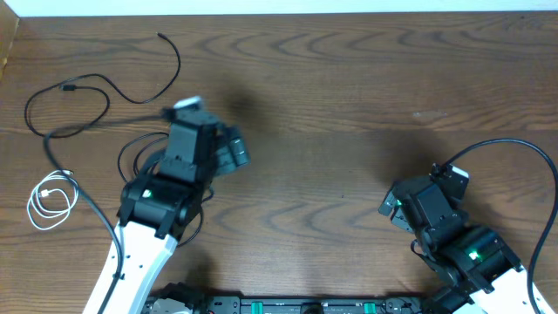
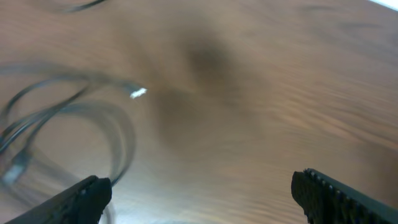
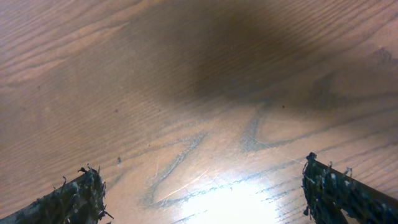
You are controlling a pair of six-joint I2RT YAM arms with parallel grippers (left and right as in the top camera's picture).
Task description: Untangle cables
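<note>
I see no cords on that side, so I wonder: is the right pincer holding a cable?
No: the right pincer stands open, with only the wooden table showing in its gap.

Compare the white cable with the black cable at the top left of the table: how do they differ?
The white cable is gathered in small tight loops; the black cable sprawls in wide open curves. The white cable covers a small patch, the black cable a far larger one. Both are thin cords lying on the table.
</note>
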